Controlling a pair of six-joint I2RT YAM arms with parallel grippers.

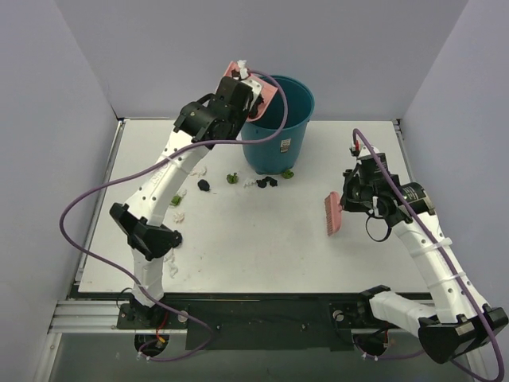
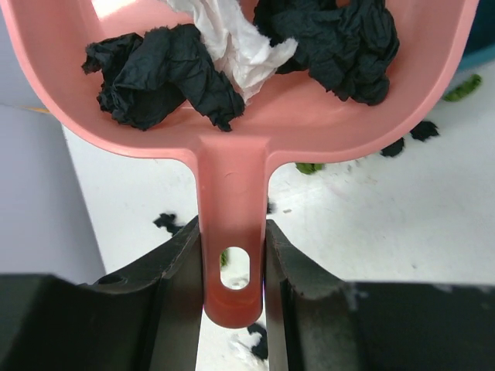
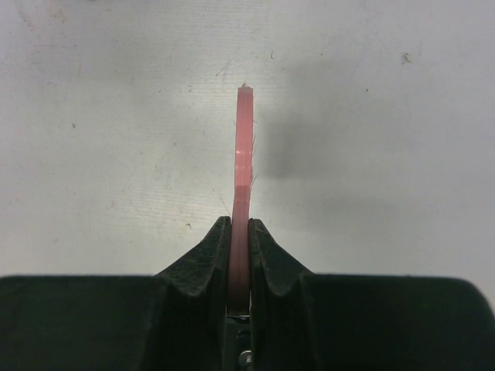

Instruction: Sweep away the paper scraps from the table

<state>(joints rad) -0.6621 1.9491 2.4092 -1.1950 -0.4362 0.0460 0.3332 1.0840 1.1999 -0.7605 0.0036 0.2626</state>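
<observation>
- Pinching pink dustpan by its handle with left fingers; held raised over teal bin at far edge of table.
- Noted black and white paper scraps heaped in the pan; more black, green and white bits on the table just before the bin and toward the left edge.
- Clamping pink brush flat between right fingers, near right edge, well apart from loose scraps.
- Judged feather-light, soft, crumpled; likely to scatter or cling.
- Better herded with bristles than pinched singly.
</observation>
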